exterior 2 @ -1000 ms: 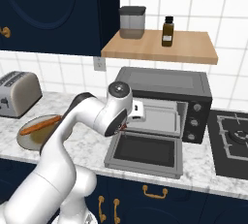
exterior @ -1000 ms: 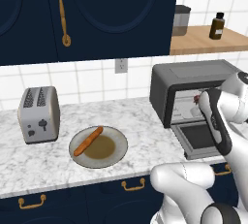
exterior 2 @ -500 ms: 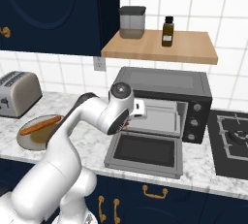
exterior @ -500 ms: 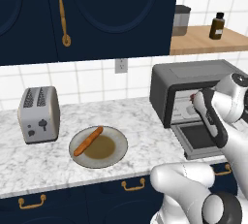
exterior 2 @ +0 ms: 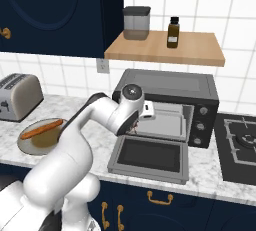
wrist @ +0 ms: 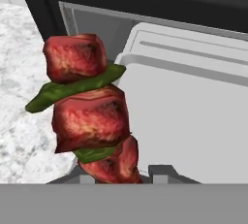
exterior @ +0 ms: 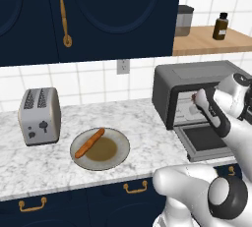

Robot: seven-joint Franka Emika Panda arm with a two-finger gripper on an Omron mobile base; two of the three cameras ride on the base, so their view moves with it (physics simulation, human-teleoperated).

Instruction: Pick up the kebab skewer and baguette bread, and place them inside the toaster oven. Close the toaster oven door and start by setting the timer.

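Fingers (wrist: 127,175) closed on the kebab skewer (wrist: 89,109), red meat chunks and green pepper pieces held up before the open toaster oven (exterior 2: 167,106), just outside its mouth, pale tray (wrist: 193,111) inside. Toaster oven door (exterior 2: 150,159) folded down flat over the table (exterior: 69,155). Baguette bread (exterior: 90,142) lying on the plate (exterior: 120,148), beside the silver toaster (exterior: 39,115).

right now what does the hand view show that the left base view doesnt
Hand view alone: the kebab skewer close up, red meat chunks with green pieces between, held before the oven's pale inner tray. Left base view alone: the baguette bread on its plate, the silver toaster, the wall shelf. Both: the toaster oven with its door down, and marble counter.
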